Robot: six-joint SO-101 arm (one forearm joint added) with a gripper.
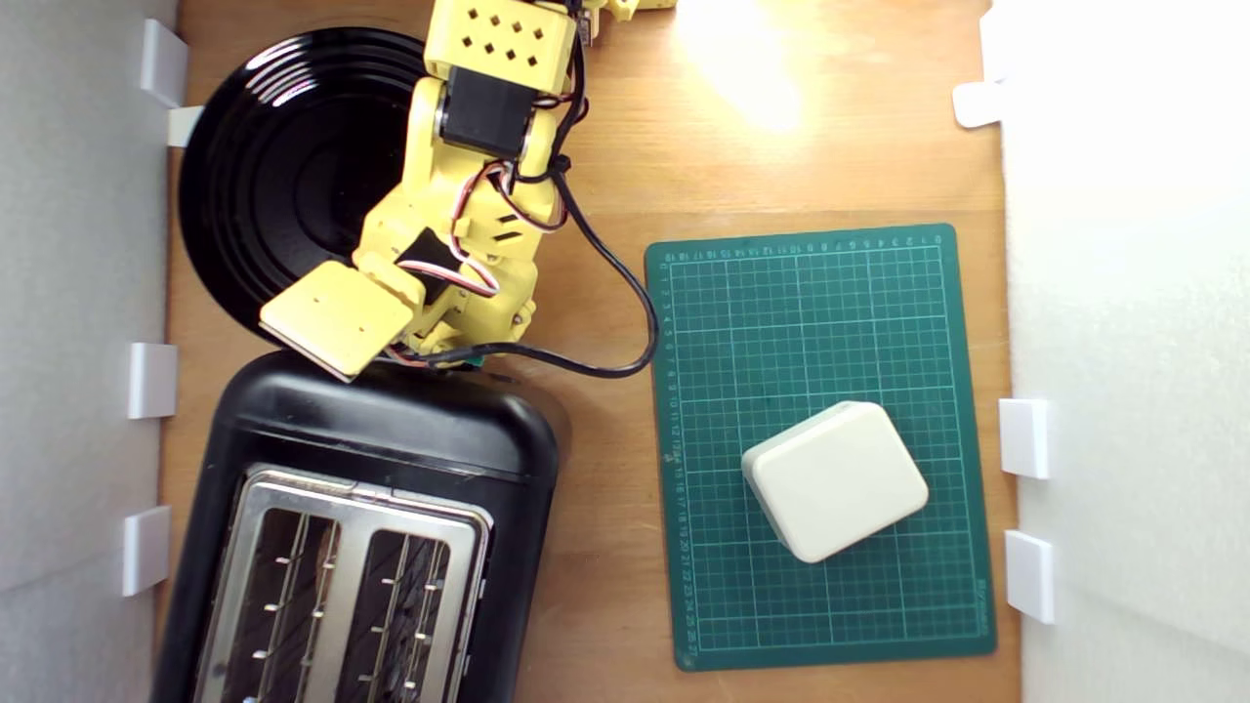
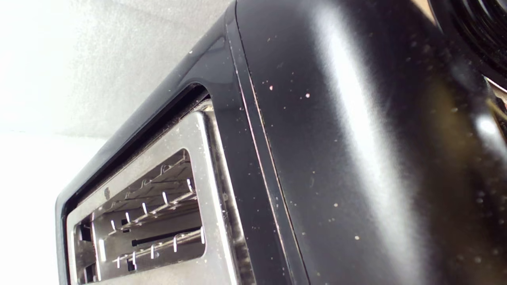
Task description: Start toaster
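Glossy black toaster [image 1: 391, 439] at the exterior view's lower left on wooden tabletop [image 1: 605, 439], slots empty, yellow arm [image 1: 459, 225] bent over its upper end, claw hidden, state cannot be told, black ribbed plate [image 1: 283, 186] beyond, green cutting mat [image 1: 820, 322] bearing cream box [image 1: 835, 480] at right

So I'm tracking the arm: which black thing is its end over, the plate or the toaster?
The toaster: the arm's end sits over its black end beside the slots, while the round ribbed plate lies behind.

A round black ribbed plate [image 1: 283, 176], a green cutting mat [image 1: 742, 322] and a cream box [image 1: 835, 480] on it share the wooden tabletop [image 1: 781, 146].
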